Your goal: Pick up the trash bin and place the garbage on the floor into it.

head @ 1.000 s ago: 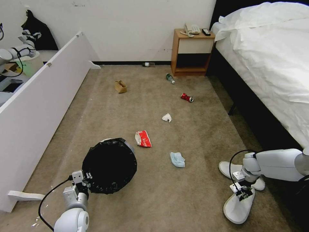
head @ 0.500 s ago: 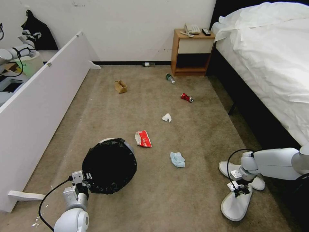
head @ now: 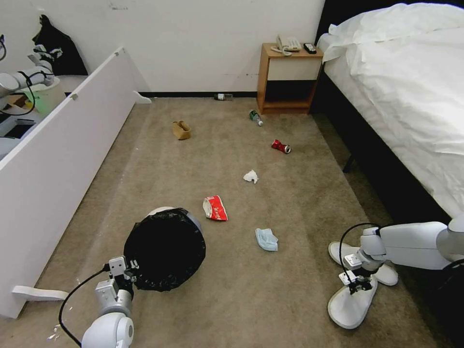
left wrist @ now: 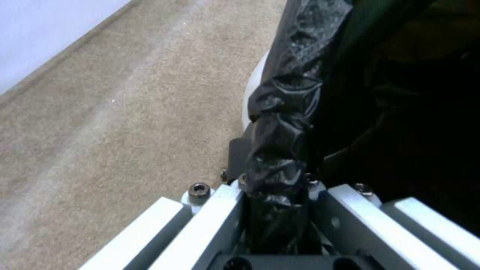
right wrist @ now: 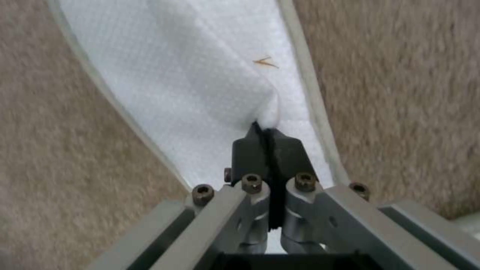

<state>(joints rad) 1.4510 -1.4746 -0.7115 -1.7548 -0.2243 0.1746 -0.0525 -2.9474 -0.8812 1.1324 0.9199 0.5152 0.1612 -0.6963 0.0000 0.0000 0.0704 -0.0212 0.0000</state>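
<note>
White wall (head: 193, 43), wooden nightstand (head: 287, 79), white-sheeted bed (head: 411, 96).

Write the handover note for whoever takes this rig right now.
Left gripper: shut on the trash bin rim, near left.
Right gripper: shut on a white slipper, near right; second slipper beside it.
On the floor: face mask, red packet, tissue, red can, bottle, paper bag.
Done: bin and slipper gripped.
Left: all garbage into the bin.

Wooden nightstand (head: 288, 77) with telephone (head: 285, 44) beside white-sheeted bed (head: 406, 96), against wall.
</note>
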